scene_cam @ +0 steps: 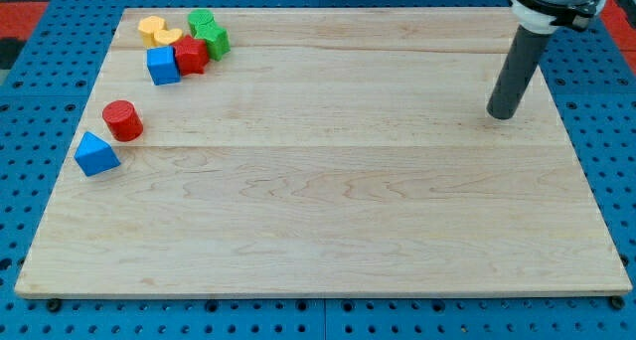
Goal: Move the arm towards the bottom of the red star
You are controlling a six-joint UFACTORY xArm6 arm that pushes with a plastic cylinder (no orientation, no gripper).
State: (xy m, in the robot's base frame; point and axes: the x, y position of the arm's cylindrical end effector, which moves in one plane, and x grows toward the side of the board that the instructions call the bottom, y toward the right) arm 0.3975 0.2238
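The red star [191, 56] lies in a cluster at the view's top left of the wooden board [328, 201]. It touches a blue cube [163, 66] on its left and green blocks [210, 34] on its upper right. The dark rod comes down at the view's right, and my tip [502, 114] rests on the board far to the right of the red star, a little lower in the view. No block is near the tip.
Yellow blocks [158, 30] sit at the cluster's top left. A red cylinder [123, 119] and a blue triangle [95, 154] lie near the board's left edge. Blue pegboard [40, 101] surrounds the board.
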